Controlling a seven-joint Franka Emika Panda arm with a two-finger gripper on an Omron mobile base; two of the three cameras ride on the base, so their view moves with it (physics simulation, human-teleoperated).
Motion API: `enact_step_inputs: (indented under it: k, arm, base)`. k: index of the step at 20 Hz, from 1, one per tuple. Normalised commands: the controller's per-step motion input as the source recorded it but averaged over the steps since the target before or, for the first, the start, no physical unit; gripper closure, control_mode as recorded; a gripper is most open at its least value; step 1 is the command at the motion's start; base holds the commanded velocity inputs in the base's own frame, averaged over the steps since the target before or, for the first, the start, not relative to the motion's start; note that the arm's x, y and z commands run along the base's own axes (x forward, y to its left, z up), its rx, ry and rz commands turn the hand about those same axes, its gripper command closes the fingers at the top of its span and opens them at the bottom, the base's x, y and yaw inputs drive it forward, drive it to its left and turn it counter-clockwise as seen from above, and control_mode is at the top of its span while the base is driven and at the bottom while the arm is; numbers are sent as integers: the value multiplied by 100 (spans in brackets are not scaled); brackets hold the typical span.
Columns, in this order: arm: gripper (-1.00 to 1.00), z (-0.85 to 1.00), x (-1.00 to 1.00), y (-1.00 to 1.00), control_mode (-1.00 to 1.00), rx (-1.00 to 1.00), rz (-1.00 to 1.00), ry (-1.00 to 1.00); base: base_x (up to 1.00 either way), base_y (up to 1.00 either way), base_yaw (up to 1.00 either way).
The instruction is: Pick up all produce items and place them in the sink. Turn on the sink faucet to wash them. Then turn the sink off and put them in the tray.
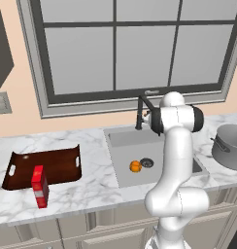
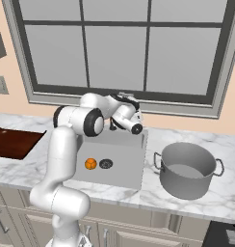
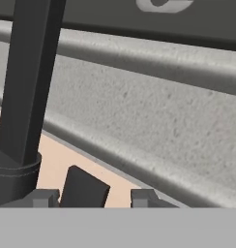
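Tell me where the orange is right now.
The orange lies on the floor of the sink, just left of the round drain in both base views, below and in front of the faucet.

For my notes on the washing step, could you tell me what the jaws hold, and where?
The gripper is open at the sink faucet, holding nothing between the jaws.

Big grey-framed window (image 1: pixel 135 46) with dark inner bars, pale panes, over a white marble counter (image 1: pixel 91 187). Peach wall (image 1: pixel 23 119), light switch plate (image 1: pixel 2 103) at left. Dark cabinet corner (image 1: pixel 1 44) upper left. Beige cabinet fronts (image 1: pixel 91 231) below the counter, with metal handles (image 2: pixel 0 221) in the right base view. Flat even light.
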Motion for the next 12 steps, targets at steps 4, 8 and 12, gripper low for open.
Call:
enact_step_inputs:
  k: [4,8,12]
  arm:
    - [100,-7,6,10,-100,0,0,4]
    - [100,-7,0,0,-100,0,0,1]
    - [100,-6,-2,0,-100,0,0,0]
  base:
    - [0,0,0]
    - [0,0,0]
    - [0,0,0]
